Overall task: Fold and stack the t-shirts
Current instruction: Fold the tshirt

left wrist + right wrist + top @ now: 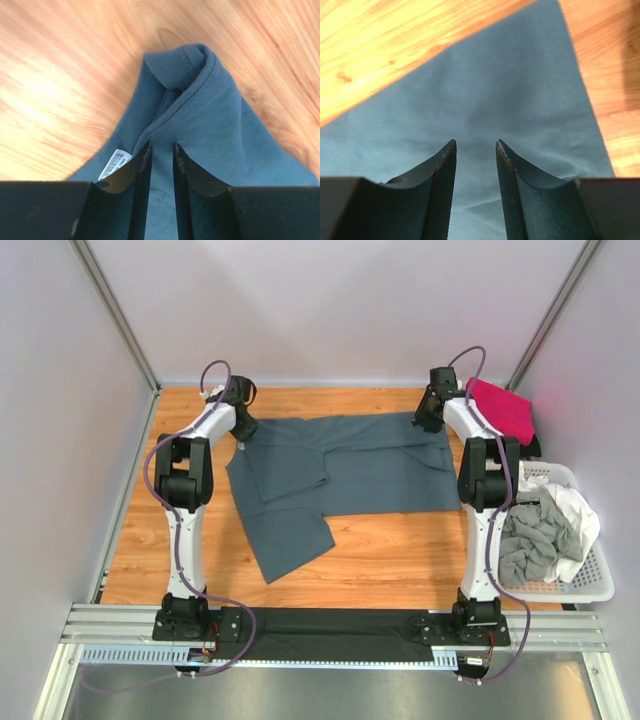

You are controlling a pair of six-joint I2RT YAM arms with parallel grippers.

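Note:
The large slate blue-grey t-shirt (340, 475) lies spread sideways across the wooden table, with one part folded over near its left end. My left gripper (240, 426) is at the shirt's far left edge. In the left wrist view its fingers (141, 165) stand close together on the bunched collar (192, 75), beside a white label (112, 164). My right gripper (428, 416) is at the shirt's far right corner. Its jaws (475, 145) stand a little apart over flat cloth near the hem (570, 100). A magenta-pink t-shirt (500, 408) lies folded at the far right.
A white lattice basket (590, 585) at the right edge holds light grey (530, 540) and white (575, 512) shirts. A black cloth (330, 632) lies along the near edge between the arm bases. Walls enclose the left, far and right sides.

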